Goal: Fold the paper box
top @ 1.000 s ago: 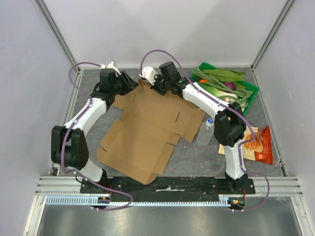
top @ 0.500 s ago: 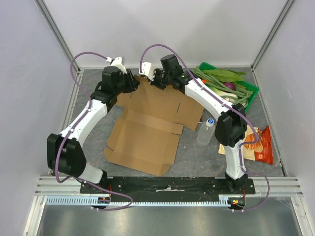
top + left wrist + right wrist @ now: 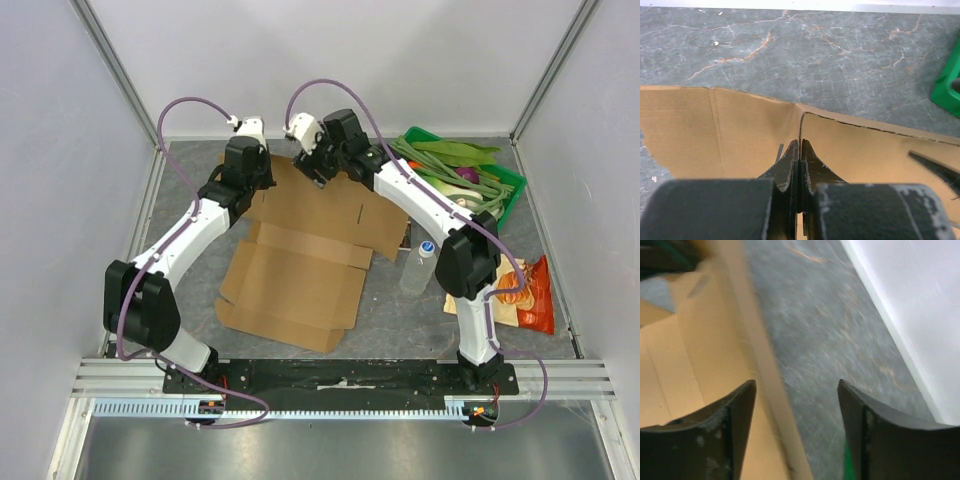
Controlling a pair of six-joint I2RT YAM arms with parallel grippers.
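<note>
Your left gripper (image 3: 800, 146) is clenched over the brown corrugated cardboard box blank (image 3: 300, 275); your right gripper (image 3: 796, 387) gapes, straddling its far edge.

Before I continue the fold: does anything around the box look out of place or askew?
Only small things. The paper box lies skewed to the table edges, and a clear bottle sits close by its right edge, where it could obstruct folding. No damage or spill shows.

Your top view looks down over the whole surface (image 3: 390, 320) from the near side. Both wrist views sit close over the paper box (image 3: 715, 125), shared by all three.
</note>
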